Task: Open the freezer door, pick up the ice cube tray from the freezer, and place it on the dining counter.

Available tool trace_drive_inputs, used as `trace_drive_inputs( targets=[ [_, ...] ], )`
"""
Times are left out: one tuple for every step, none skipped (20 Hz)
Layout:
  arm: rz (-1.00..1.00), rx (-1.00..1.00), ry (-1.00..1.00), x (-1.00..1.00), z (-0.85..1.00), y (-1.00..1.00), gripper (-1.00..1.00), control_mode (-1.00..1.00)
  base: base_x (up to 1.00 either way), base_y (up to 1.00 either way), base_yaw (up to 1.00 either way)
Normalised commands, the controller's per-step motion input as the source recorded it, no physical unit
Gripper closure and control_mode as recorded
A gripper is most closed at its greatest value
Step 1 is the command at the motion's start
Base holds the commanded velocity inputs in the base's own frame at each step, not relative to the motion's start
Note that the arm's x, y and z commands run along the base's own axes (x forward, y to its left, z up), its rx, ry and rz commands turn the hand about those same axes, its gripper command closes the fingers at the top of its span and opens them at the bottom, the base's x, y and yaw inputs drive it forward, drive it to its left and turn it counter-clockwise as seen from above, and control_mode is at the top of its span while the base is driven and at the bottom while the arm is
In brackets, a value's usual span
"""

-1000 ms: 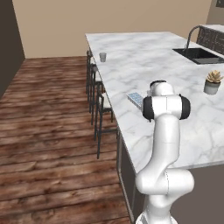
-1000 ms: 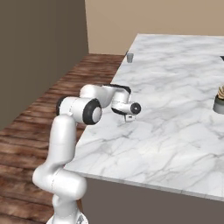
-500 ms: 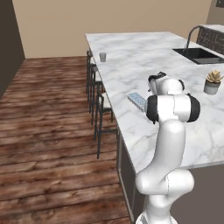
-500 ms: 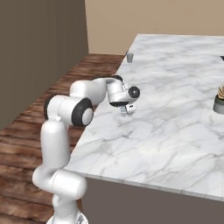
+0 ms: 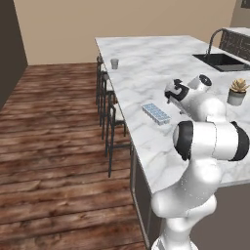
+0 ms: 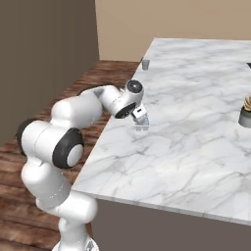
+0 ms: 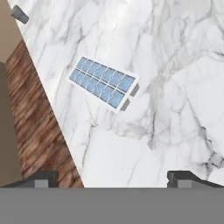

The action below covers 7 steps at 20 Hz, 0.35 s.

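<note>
The pale blue ice cube tray lies flat on the white marble dining counter, near its edge on the stool side. My gripper hangs above and just beside the tray, apart from it, open and holding nothing. In the hand view the tray lies free on the dining counter, well ahead of the gripper, whose dark fingertips stand wide apart. From the right base view the gripper hovers over the near-left part of the dining counter. The freezer and its door are out of view.
A small grey cup stands farther along the counter edge. A potted plant sits to the right, with a sink and faucet behind it. Dark stools line the counter side above the wood floor.
The hand has lifted up and drawn back from the tray, towards my base. The tray stays where it lay on the counter. The jaws remain open.
</note>
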Motion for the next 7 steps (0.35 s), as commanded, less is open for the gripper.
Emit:
trace_drive_inputs(
  targets=[
    [0.19,-0.31,0.13,-1.00,0.38,0.59,-1.00,-1.00,0.00,0.00,0.00],
    [0.20,-0.28,0.15,-1.00,0.63,0.54,-1.00,-1.00,0.00,0.00,0.00],
    [0.20,-0.27,0.13,-1.00,0.58,0.53,-1.00,-1.00,0.00,0.00,0.00],
    [0.17,-0.28,0.12,-1.00,0.60,0.58,-1.00,-1.00,0.00,0.00,0.00],
    [0.10,-0.29,0.11,-1.00,0.84,0.64,-1.00,-1.00,0.00,0.00,0.00],
    [0.08,-0.27,0.01,-1.00,0.94,0.34,-1.00,-1.00,0.00,0.00,0.00],
    [0.09,-0.23,0.00,-1.00,0.94,0.12,-1.00,-1.00,0.00,0.00,0.00]
  ],
)
